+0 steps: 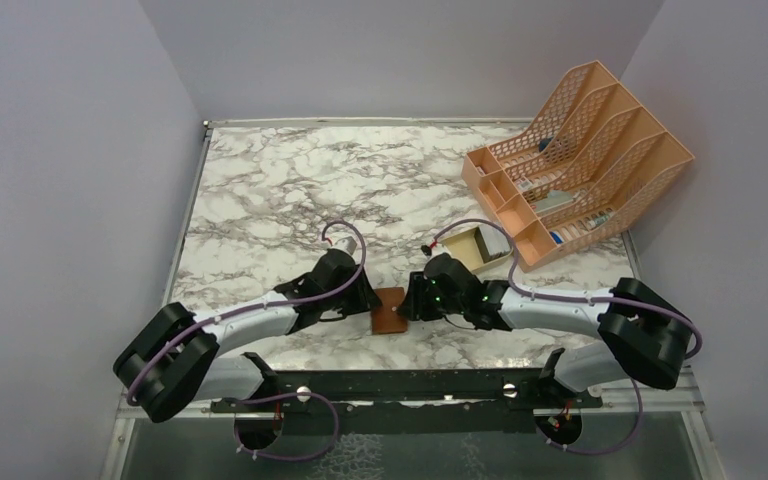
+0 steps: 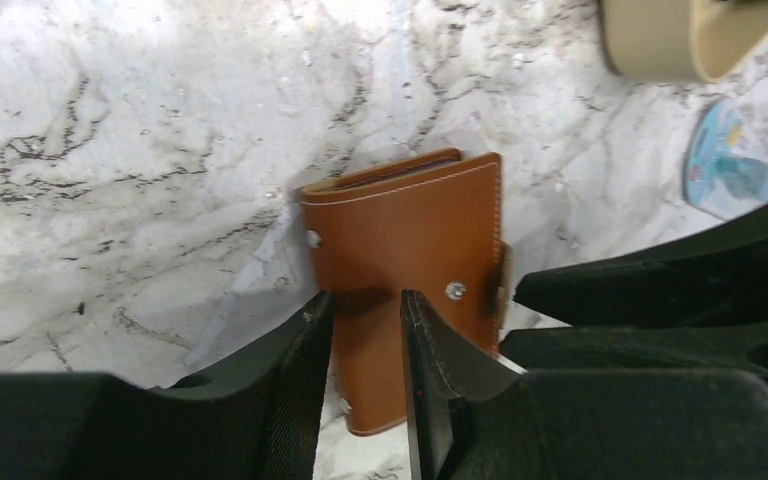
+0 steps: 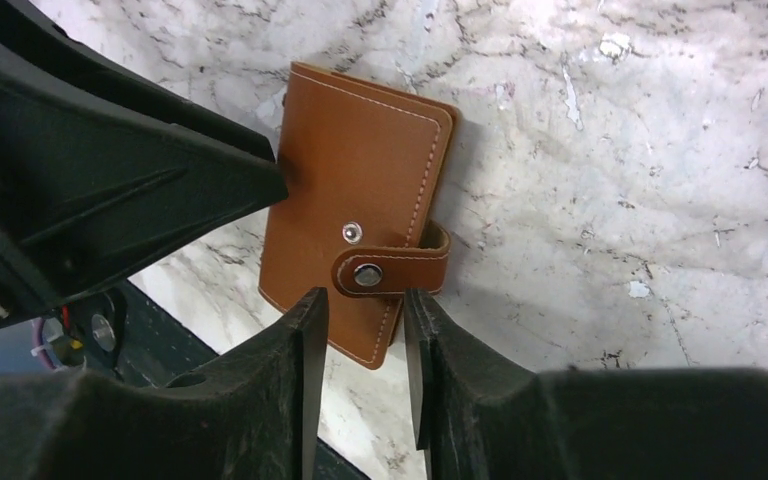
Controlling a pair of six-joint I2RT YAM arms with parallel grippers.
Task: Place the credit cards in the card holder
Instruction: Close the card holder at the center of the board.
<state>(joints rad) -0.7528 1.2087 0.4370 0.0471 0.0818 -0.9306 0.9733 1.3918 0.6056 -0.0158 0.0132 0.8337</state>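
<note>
At the table's (image 1: pixel 310 180) near edge, abt mid-width, the card holder (image 1: pixel 390 312) lies flat and folded shut, brown face up, w/ its strap wrapped round one side edge onto the face and a metal snap showing. L gripper (image 2: pixel 365 295) comes at it from the left side, R gripper (image 3: pixel 363 293) from the right, tips nearly meeting over it. Both sets of jaws stand part spread w/ a narrow gap, nothing pinched; leather shows thru each gap. Can't tell if any fingertip touches the leather. Orange mesh rack (image 1: pixel 650 150) sits twd the far right corner, tan tray (image 1: pixel 457 243) just on its near side, well apart from the holder.
</note>
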